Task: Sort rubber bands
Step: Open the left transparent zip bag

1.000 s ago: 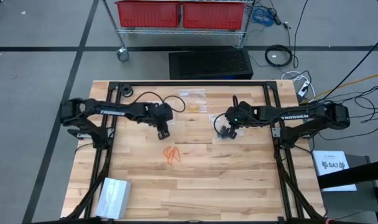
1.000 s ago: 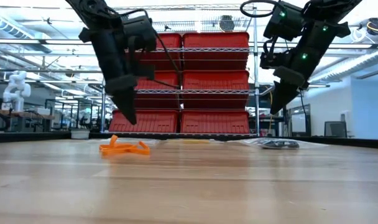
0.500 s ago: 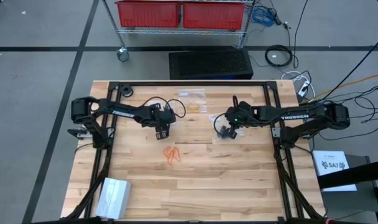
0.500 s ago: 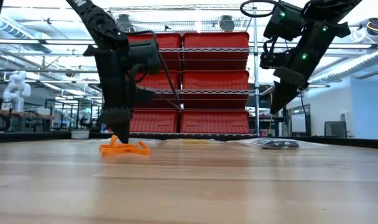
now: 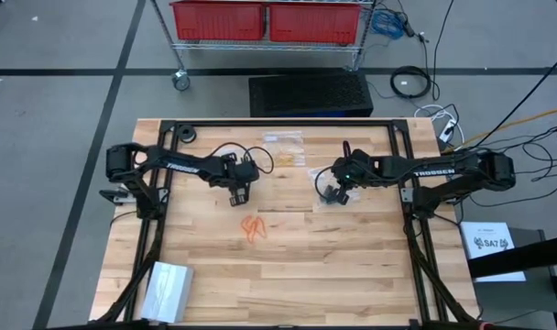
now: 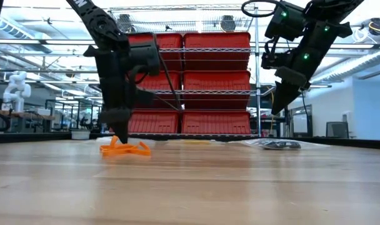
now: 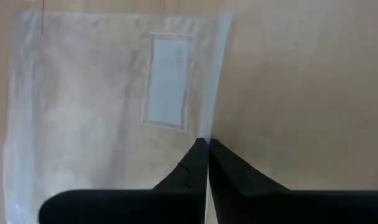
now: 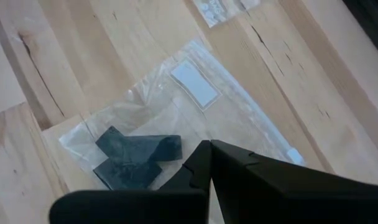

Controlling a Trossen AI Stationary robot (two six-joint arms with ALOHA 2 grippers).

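A small heap of orange rubber bands [image 5: 252, 227] [image 6: 124, 149] lies loose on the wooden table. Just beyond it my left gripper [image 5: 241, 196] [image 6: 121, 139] [image 7: 206, 142] points steeply down, tips at the table, shut on a flat clear plastic bag [image 7: 114, 93] with a white label. My right gripper [image 5: 331, 194] [image 6: 276, 111] [image 8: 209, 144] hangs shut and holds nothing. Below it lies another clear bag [image 8: 239, 124] containing black rubber bands [image 8: 136, 155]. Farther back lie bags of pale bands [image 5: 285, 139]. My left gripper pinches the clear bag's side edge [image 7: 209, 127] between its two fingers, coming from above and pointing steeply down. The edge runs on between the fingers. The bag lies flat on the table, not lifted.
A white packet [image 5: 166, 289] lies at the table's near left corner. A black frame rail [image 5: 288, 122] runs round the table's far and side edges. Bare wood stretches in front of the orange bands. A shelf with red bins [image 6: 215, 81] stands beyond the table.
My left gripper has sunk from above the table until its tips reach the tabletop just behind the orange bands, and it has tipped more steeply downward. The orange bands have not moved.
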